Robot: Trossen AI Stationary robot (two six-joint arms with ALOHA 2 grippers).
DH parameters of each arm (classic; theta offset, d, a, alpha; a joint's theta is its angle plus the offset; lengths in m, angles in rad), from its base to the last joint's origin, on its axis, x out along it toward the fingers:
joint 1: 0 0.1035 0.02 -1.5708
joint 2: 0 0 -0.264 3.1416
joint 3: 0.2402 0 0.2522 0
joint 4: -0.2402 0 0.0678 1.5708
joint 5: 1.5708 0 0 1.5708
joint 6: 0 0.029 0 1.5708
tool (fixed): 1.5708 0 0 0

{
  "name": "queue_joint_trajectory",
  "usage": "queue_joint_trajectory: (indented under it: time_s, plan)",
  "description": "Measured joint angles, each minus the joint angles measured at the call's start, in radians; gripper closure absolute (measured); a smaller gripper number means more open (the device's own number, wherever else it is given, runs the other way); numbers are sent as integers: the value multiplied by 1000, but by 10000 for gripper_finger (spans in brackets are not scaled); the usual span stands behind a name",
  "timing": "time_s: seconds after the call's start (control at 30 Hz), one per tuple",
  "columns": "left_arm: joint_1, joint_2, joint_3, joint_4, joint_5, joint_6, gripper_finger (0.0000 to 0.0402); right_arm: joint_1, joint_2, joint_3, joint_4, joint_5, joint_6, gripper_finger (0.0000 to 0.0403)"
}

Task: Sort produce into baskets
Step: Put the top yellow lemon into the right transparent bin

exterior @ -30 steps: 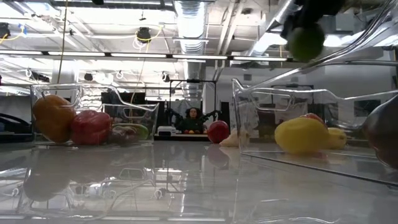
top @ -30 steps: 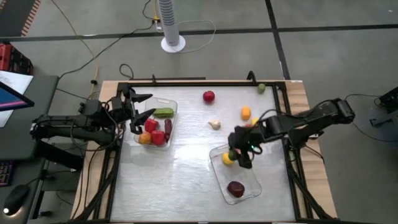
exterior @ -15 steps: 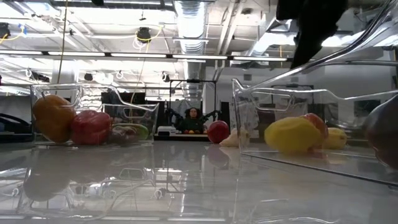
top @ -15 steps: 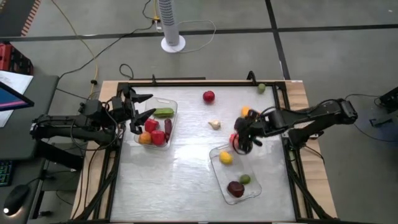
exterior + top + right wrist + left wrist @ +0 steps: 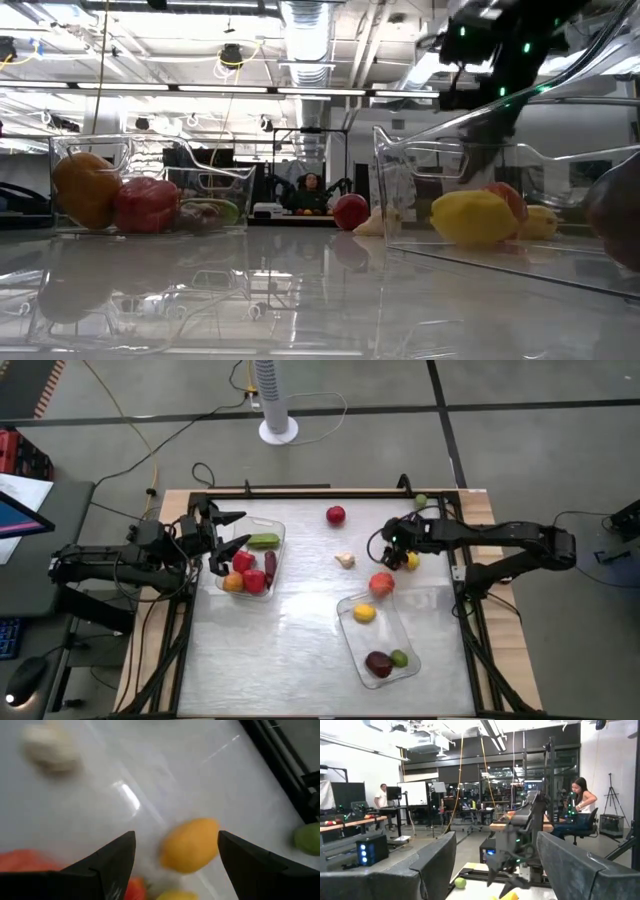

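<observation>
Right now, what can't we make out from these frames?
- Left tray contents: high view, left gripper overhangs part of them.
- Piece under the right gripper: high view, hidden; right wrist view shows an orange piece, blurred.
- Dark piece in the right tray: low view, cut by the edge.

Readable text: none in any view.
Whiteboard (image 5: 415, 793) at 9 o'clock in the left wrist view: marks too small to read.
Table (image 5: 290, 640), trays, produce: no labels or brands visible.
</observation>
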Motion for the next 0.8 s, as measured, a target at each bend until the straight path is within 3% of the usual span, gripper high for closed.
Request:
queue_joint_trajectory:
  time_s: [0.2,0.43,0.6,0.8]
  plan:
    - [0,0,0,0,0,11,136,-138,0,-79,130,-3,-52,51]
    - [0,0,0,0,0,18,136,-216,20,-190,290,-107,-46,5]
    - [0,0,0,1,0,10,136,-226,25,-228,329,-108,-31,29]
    - [0,0,0,5,0,10,136,-223,25,-229,326,-125,-29,104]
